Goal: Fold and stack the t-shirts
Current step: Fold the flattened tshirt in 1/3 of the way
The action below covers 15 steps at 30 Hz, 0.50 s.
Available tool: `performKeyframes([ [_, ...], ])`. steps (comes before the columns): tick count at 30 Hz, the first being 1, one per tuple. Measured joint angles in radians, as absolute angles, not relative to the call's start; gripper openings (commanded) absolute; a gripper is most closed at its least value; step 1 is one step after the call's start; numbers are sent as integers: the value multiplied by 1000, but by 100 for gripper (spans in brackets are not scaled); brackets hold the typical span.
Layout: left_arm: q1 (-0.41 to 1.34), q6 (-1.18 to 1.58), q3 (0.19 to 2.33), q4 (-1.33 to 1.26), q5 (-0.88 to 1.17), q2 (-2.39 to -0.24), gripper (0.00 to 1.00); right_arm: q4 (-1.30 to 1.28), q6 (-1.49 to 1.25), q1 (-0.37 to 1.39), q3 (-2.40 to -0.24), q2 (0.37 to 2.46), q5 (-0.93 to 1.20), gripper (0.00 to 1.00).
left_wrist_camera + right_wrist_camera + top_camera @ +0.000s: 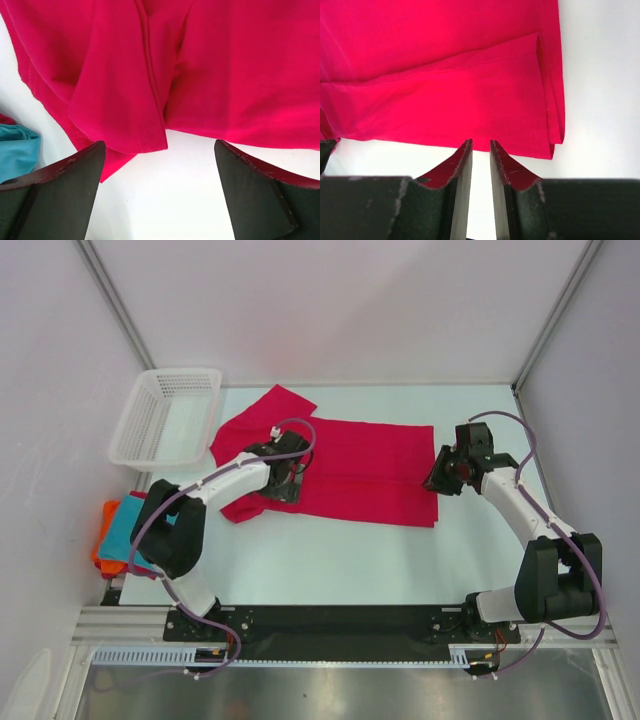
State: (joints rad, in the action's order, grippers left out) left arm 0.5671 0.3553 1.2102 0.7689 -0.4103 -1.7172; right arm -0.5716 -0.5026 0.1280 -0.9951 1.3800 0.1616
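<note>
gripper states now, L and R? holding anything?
Left gripper: wide open, empty, over the crimson-pink t-shirt.
Right gripper: only narrowly open, nothing between the fingers, at the same t-shirt's edge.

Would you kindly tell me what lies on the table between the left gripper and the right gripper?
The crimson-pink t-shirt, lying flat, fills the stretch between the left gripper and the right gripper; the top view shows it.

Soft matt cloth t-shirt [370,470], smooth white plastic mesh basket [135,422]
</note>
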Motion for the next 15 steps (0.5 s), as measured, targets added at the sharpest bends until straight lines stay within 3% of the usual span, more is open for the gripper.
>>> performKeyframes([
  [9,548,359,1208,775,-429,-1740,91,-572,-499,128,-995,1380,161,26],
  [15,502,366,1181,791,-446,-1748,73,-574,-495,118,-989,1374,161,26],
])
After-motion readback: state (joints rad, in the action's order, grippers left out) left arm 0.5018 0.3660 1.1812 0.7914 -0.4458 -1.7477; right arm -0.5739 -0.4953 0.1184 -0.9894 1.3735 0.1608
